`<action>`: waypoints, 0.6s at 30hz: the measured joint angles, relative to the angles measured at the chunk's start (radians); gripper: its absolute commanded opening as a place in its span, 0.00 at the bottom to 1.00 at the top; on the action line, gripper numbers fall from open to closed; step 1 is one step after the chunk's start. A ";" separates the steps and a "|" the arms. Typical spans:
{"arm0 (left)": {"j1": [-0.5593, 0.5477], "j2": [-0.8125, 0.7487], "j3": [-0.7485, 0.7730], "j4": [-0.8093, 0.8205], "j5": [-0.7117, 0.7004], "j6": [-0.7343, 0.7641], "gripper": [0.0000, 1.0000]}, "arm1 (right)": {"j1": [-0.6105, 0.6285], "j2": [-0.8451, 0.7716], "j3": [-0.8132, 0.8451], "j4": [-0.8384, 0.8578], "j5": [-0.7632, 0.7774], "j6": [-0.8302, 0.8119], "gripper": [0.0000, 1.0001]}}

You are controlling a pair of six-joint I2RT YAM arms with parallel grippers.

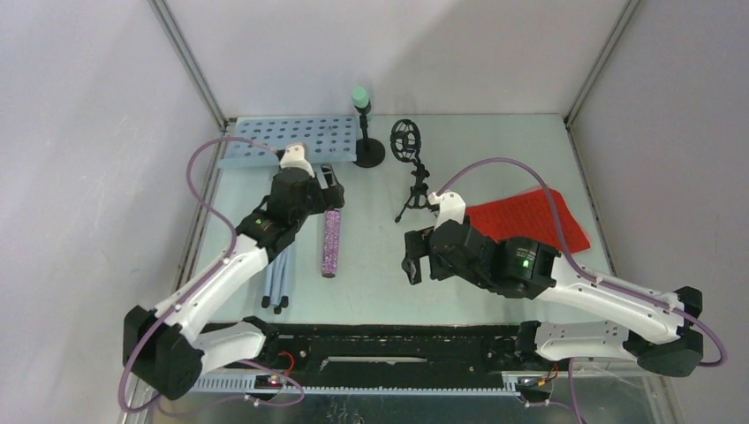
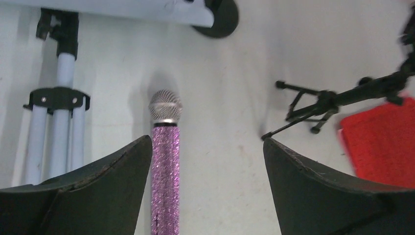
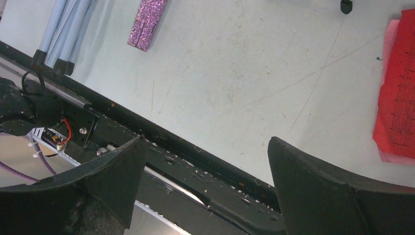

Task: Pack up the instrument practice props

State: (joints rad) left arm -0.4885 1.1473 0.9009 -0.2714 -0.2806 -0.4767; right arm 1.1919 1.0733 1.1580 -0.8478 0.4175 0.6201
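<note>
- The glittery purple microphone (image 1: 331, 243) lay flat on the table (image 1: 371, 291), left of centre in the top view, with its head towards the far side.
- I had the left gripper (image 2: 205, 142) hanging over it, jaws spread wide and holding nothing; the microphone lay just beside one finger.
- The blue-grey tripod (image 1: 281, 278) lay folded just left of the microphone.
- The pale blue music desk (image 1: 265, 137) lay at upper left, and beside it the mint microphone (image 1: 360, 95) stood upright in a round-based mount (image 1: 369, 157).
- A tripod mount (image 1: 411, 177) stood near centre, and the red score sheet (image 1: 530, 221) lay at right.
- My right gripper (image 3: 205, 142) was wide open and empty above the middle of the table.
</note>
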 measured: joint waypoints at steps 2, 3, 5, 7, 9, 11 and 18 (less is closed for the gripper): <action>0.000 -0.047 -0.026 0.063 0.013 0.002 0.91 | 0.001 -0.004 0.000 -0.001 0.004 0.007 1.00; 0.000 -0.063 -0.040 0.097 0.023 0.006 0.91 | 0.002 -0.006 0.000 -0.001 0.005 0.011 1.00; 0.000 -0.073 -0.065 0.182 0.040 0.011 0.91 | 0.007 -0.011 0.000 -0.003 0.010 0.016 1.00; 0.000 -0.047 -0.072 0.267 0.058 0.024 0.91 | 0.016 -0.020 0.000 -0.009 0.016 0.023 1.00; 0.000 0.010 -0.071 0.377 0.078 0.042 0.91 | 0.027 -0.036 0.000 -0.020 0.022 0.035 1.00; 0.000 0.089 -0.062 0.467 0.091 0.060 0.90 | 0.038 -0.057 -0.001 -0.040 0.032 0.051 1.00; 0.000 0.413 0.133 0.573 0.109 0.113 0.88 | 0.061 -0.140 -0.001 -0.109 0.076 0.094 1.00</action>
State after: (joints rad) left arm -0.4881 1.5604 1.0336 0.3016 -0.1719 -0.3637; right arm 1.2526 0.9329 1.1572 -0.9573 0.4931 0.7143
